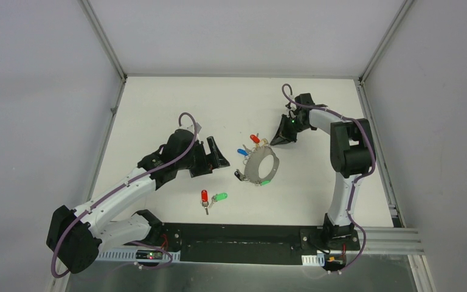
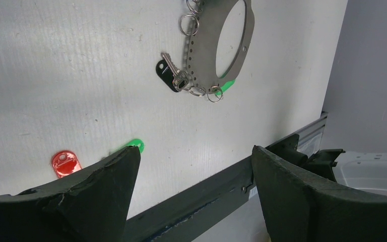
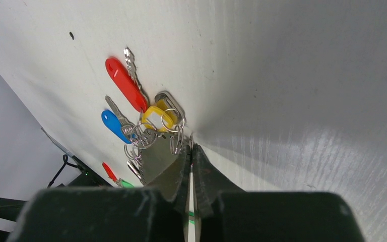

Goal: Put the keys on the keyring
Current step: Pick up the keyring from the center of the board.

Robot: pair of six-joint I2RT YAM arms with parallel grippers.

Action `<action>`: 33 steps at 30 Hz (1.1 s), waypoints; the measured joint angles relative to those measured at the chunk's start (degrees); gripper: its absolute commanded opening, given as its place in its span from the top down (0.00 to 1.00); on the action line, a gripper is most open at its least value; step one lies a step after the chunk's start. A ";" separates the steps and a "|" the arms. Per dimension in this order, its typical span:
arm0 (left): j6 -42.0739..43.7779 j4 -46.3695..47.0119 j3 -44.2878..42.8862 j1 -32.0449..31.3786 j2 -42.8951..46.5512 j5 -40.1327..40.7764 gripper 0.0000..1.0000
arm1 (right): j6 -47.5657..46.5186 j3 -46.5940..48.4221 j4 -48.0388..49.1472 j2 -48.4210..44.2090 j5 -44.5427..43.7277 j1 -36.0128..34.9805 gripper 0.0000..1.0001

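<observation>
The keyring (image 2: 205, 45) seems pinned by the closed right pincer (image 3: 190, 151); loose keys (image 1: 204, 196) should next be collected by the wide-spread left pincer (image 2: 195, 159).

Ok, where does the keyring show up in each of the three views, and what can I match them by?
Top external: the keyring lies mid-table.
Left wrist: keyring at top centre, cut off by the frame.
Right wrist: mostly hidden behind the shut right gripper; a grey sliver shows left of it.
Shared landmark: the loose red key, low left in both wrist views, tiny in the right one.
</observation>
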State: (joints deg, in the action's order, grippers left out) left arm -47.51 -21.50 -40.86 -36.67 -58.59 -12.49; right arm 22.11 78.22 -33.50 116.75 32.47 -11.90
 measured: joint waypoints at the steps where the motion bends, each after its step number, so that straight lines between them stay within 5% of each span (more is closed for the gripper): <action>1: -0.04 -0.02 0.04 0.00 0.00 0.00 0.16 | 0.00 0.00 -0.02 0.02 0.09 0.00 0.92; 16: -0.11 -0.04 0.22 0.00 -0.02 0.00 0.16 | -0.15 0.00 0.00 1.03 1.46 -0.04 0.86; 22: -0.11 -0.04 0.22 0.00 -0.02 0.00 0.16 | -0.24 0.00 0.00 1.09 1.46 -0.04 1.00; 33: -0.09 -0.70 0.22 0.00 0.44 0.46 0.16 | -2.47 0.04 -1.57 0.42 2.21 -0.11 1.00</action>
State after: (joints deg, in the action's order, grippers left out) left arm -47.59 -22.20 -40.64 -36.67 -58.15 -12.03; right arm 19.64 78.26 -35.07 117.16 34.68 -12.01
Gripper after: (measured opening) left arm 0.843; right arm 0.009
